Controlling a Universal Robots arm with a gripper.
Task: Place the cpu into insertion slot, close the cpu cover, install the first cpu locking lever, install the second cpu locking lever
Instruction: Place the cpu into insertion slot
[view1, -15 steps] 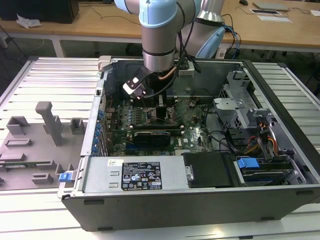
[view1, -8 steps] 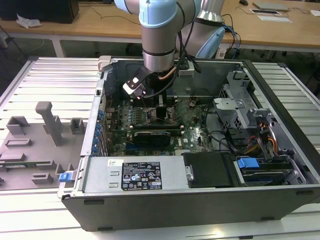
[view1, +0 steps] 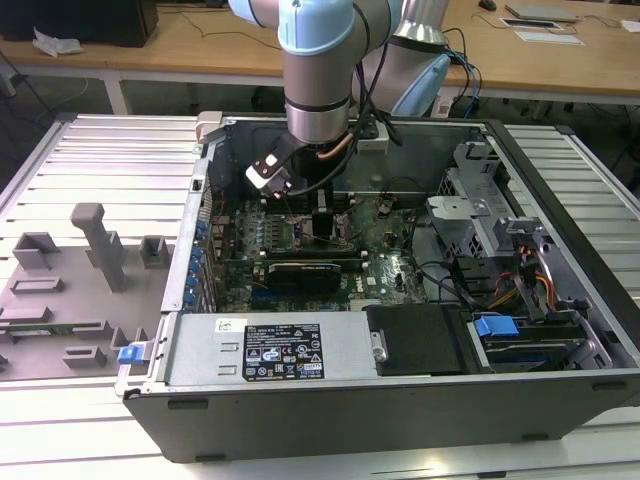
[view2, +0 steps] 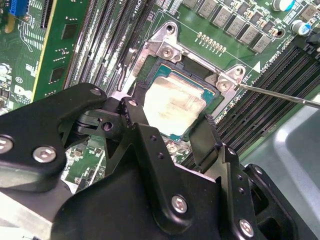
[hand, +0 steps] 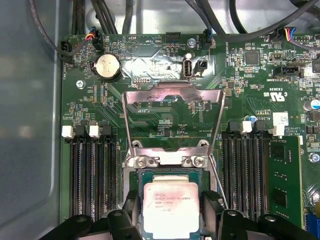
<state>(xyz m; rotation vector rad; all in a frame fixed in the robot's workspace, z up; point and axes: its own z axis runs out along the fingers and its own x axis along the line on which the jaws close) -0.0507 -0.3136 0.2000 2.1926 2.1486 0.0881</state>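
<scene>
While poised low inside the open dark-grey metal computer case (view1: 400, 420), holds the black metal two-fingered pincer (view2: 170, 117) spread apart, one finger (view2: 205, 136) on each side of the small flat square cpu (hand: 171, 205) with its pale silver-grey metal top. Grips nothing clearly: cannot tell whether the pads touch the chip's edges or stand just clear of them.

Seated flat in the square insertion slot (view2: 167, 50) with its silver metal rim, and lying directly between the fingertips in both wrist views. Dull and smudged on top, with faint print and a thin green border. All around it, green circuit board (hand: 100, 115).

Beyond the slot, tilted up and not yet closed: the thin silver metal cpu cover (hand: 172, 95), a frame with a window through its middle. Past one corner of the slot, a thin bare wire locking lever (view2: 280, 96), standing free. Under the case, a ribbed grey bench (view1: 100, 160).
</scene>
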